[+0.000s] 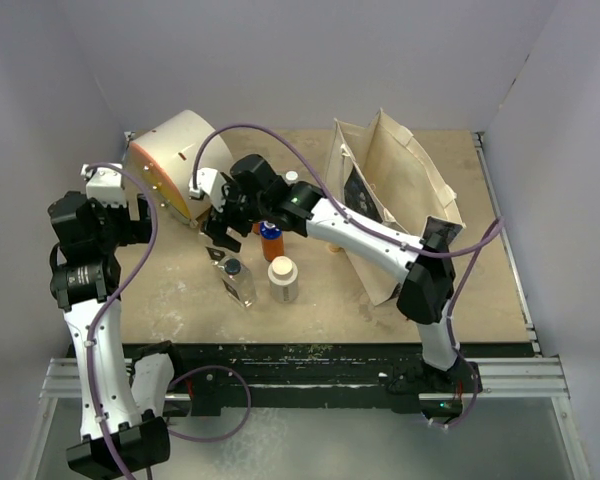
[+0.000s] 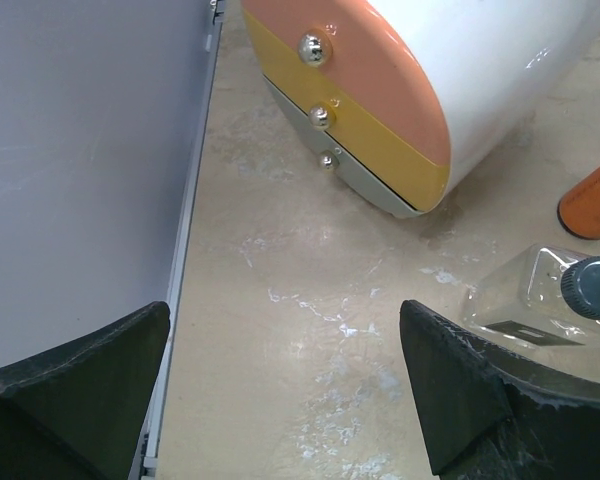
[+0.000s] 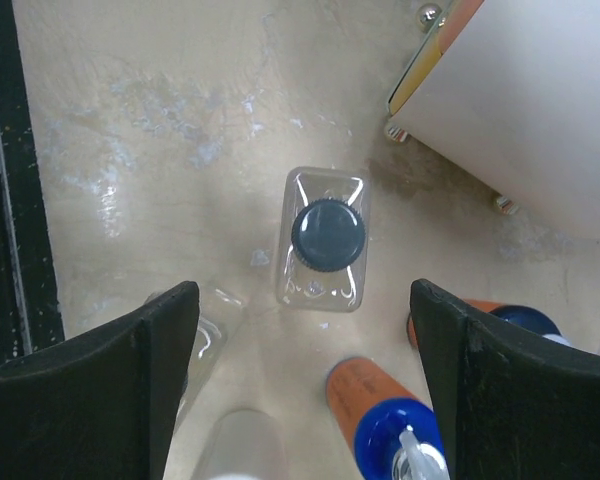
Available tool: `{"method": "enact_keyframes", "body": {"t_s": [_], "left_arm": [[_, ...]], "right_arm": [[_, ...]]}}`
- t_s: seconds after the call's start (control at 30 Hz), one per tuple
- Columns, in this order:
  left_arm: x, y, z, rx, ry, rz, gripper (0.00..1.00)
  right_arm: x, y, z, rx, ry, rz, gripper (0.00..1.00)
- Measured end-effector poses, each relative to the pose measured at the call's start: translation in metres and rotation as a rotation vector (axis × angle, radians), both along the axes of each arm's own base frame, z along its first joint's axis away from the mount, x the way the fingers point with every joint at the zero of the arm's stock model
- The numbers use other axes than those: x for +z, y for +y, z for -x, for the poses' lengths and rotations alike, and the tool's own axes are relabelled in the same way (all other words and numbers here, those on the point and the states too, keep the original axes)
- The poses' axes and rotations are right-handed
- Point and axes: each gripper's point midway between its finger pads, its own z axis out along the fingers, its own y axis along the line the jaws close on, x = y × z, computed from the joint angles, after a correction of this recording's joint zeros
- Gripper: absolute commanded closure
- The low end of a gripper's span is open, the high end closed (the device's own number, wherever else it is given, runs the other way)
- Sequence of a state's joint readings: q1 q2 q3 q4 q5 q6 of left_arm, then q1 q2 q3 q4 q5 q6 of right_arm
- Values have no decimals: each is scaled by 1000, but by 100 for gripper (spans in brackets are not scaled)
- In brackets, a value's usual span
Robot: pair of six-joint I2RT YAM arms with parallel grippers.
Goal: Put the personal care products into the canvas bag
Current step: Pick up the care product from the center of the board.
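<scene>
Now, overhead view: right gripper sits left of centre, fingers pointing down at the table. In the right wrist view its jaws are spread wide and hold nothing. A clear bottle with a black cap stands upright in line with the gap, beyond the fingertips, touching neither. A glassy shape beside the left-hand finger is partly hidden; cannot tell what it is.

At the bottom of the right wrist view an orange bottle with a blue cap lies just inside the right-hand finger. A second orange bottle, also blue-capped, is half hidden behind that finger. A blurred cream-white bottle is cut off by the lower edge.

Left gripper: wide open, nothing between the fingers, bare table under it. The same clear bottle shows at the right edge of its view, with the drum filling the upper right.

Overhead, the clear bottle and cream-white bottle stand side by side near centre, one orange bottle just behind them. The canvas bag stands upright at upper right, mouth open, apart from the bottles. Its contents cannot be seen.
</scene>
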State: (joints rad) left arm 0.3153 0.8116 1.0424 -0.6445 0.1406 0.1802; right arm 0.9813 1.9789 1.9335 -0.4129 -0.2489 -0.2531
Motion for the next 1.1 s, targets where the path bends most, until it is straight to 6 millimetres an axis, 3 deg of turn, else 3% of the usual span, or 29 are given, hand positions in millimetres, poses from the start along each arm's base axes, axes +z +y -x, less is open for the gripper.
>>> {"method": "enact_keyframes", "body": {"t_s": [0.37,0.67,0.87,1.1], "left_arm": [[2,3,2,18,-9,8,1],[4,5,5,27,-19,12,1],[5,6,5,29,-22,16,1],[7,5,7,29,-33,19,1]], "right_arm": [[-39,20,-20,-26,14,57,11],[-75,32,-27,-20,41,109,22],[-89,34,-28,-18,54,132,36],[-91,36,-28,-4,59,139,72]]}}
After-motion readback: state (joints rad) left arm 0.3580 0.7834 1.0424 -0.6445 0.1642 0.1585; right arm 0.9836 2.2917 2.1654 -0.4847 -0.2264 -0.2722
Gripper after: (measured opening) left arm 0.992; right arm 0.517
